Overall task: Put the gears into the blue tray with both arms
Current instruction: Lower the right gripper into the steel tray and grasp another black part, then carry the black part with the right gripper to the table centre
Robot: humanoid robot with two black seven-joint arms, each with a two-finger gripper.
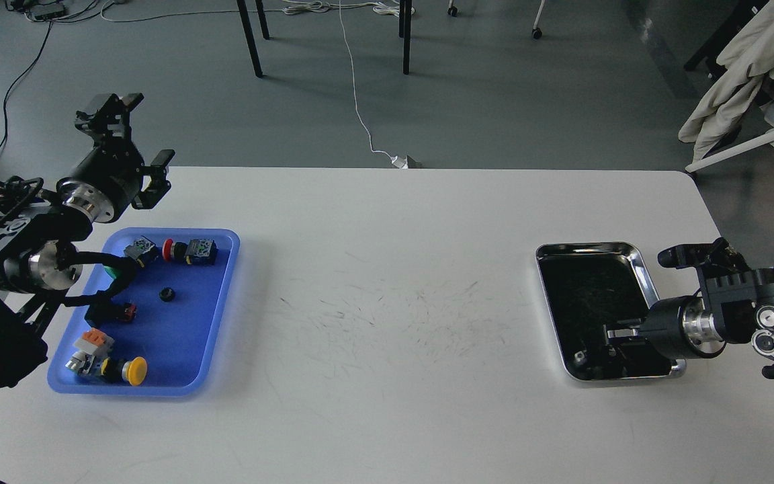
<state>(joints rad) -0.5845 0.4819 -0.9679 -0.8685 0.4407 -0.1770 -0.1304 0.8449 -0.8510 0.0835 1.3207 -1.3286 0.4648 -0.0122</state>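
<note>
The blue tray lies on the table at the left. One small black gear rests in its middle, among several push-button switches. My left gripper is raised beyond the tray's far left corner, open and empty. My right gripper reaches low into the near end of the steel tray at the right. It is dark against the tray's dark inside, so its fingers cannot be told apart. A small pale glint shows near the steel tray's front left corner, too small to identify.
Switches in the blue tray include a red-capped one at the far end and a yellow-capped one at the near end. My left arm's cable loop hangs over the tray's left side. White table spreads between the trays.
</note>
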